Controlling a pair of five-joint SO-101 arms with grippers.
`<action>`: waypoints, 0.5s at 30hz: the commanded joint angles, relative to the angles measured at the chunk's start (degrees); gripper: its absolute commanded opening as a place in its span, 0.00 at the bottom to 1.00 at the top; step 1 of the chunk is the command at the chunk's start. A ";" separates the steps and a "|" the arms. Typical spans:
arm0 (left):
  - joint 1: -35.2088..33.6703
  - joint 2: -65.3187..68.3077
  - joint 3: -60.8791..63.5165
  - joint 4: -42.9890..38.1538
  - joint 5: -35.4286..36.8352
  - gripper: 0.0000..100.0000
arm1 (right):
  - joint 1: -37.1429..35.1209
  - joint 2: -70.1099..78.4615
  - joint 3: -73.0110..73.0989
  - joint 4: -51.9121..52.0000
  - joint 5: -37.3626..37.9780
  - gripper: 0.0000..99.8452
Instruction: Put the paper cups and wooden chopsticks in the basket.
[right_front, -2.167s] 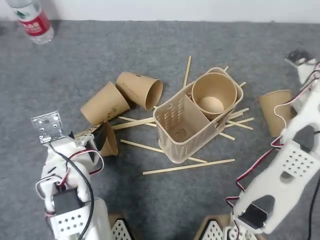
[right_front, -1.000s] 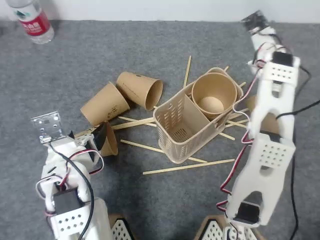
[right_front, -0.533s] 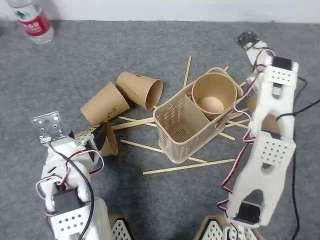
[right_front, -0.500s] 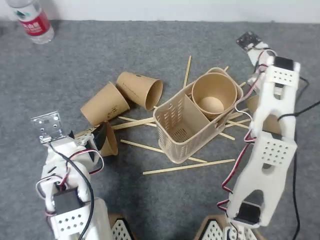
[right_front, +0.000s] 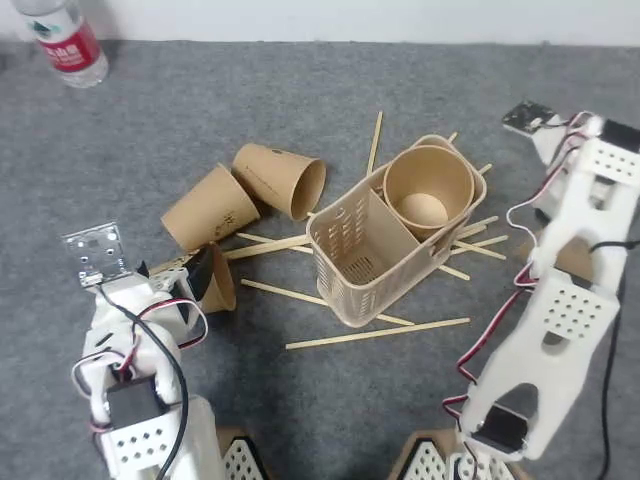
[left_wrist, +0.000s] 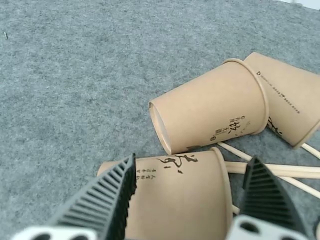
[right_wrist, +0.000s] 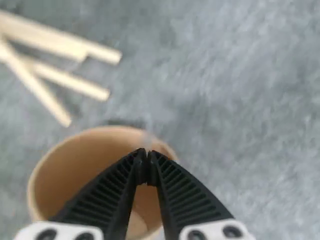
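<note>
Right gripper (right_wrist: 146, 167) closed tight, empty, tips just before the open mouth of a paper cup (right_wrist: 70, 170); needs opening to take the rim.

Grey felt tabletop (right_front: 300, 90) with toppled paper cups (right_front: 210, 207), scattered wooden chopsticks (right_front: 376, 333), basket (right_front: 350, 250) and bottle (right_front: 65, 40).

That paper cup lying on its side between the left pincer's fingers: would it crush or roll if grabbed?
Likely light and easily dented: the paper cup looks thin-walled. Tapered and lying on its side, it may roll in a curve. The left pincer straddles it, which should limit that.
</note>
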 joint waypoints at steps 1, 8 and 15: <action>-0.35 -0.44 -0.40 -1.32 0.09 0.33 | 3.03 -3.12 -8.09 5.58 3.16 0.01; -0.44 -0.44 -0.40 -1.32 0.09 0.33 | 11.21 -9.89 -4.92 5.49 8.53 0.01; -0.35 -0.44 -0.40 -1.23 0.09 0.33 | 21.49 -23.16 8.70 5.58 16.09 0.01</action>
